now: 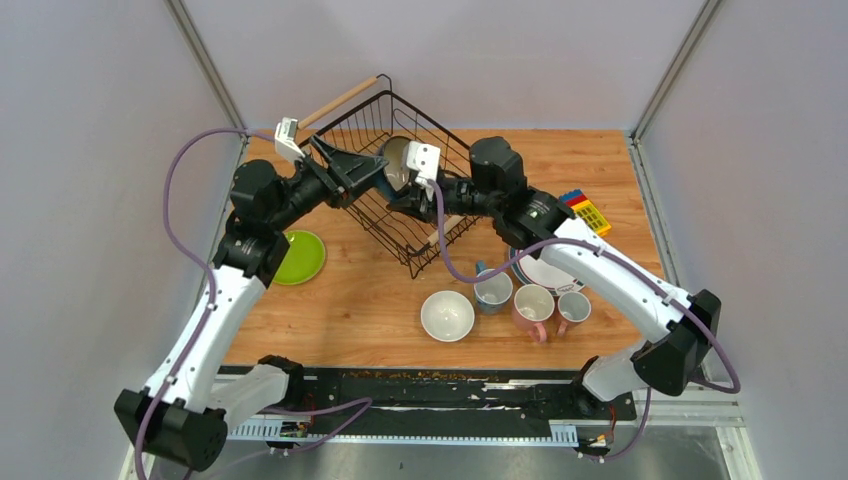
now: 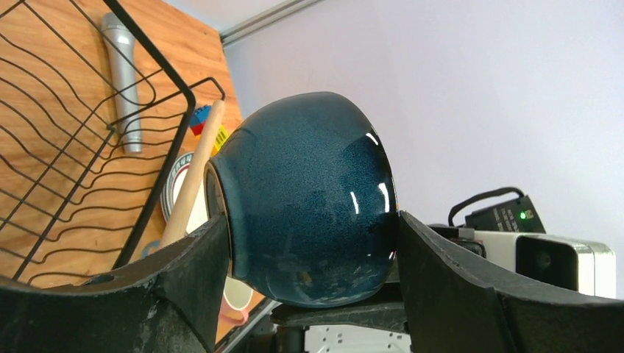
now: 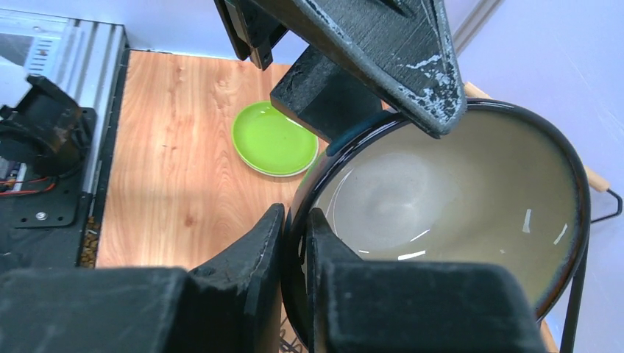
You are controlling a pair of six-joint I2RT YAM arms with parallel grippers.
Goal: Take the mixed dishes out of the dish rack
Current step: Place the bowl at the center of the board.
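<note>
— What's nearest?
— White bowl [image 1: 447,315] and mugs [image 1: 533,305], standing on the near part of the table [image 1: 350,300].
— And the teal bowl [image 1: 397,163]?
— Farther back, in the air over the rack [image 1: 400,215]. It is somewhat tilted, foot down, mouth up. Left gripper [image 2: 313,235] clamps it foot to rim, and right gripper [image 3: 294,220] pinches its rim.

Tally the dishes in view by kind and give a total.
Plates: 2, lime-green plate, patterned plate
Bowls: 2, white bowl, teal bowl
Mugs: 3, blue-grey mug, pink mug, third mug
Total: 7
</note>
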